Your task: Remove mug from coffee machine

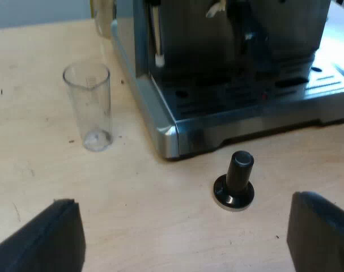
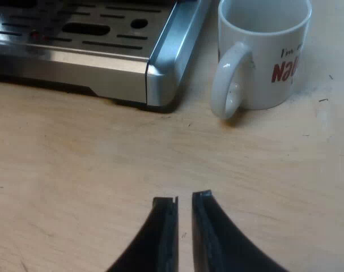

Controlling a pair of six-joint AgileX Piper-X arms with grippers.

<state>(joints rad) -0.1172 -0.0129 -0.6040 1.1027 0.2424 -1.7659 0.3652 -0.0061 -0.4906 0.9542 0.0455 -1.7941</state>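
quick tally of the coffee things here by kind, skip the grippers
machine: 1
glass: 1
tamper: 1
mug: 1
total: 4

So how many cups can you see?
2. A clear measuring glass stands on the table beside one corner of the espresso machine. A white mug stands on the table by another corner of its base. Others could be hidden.
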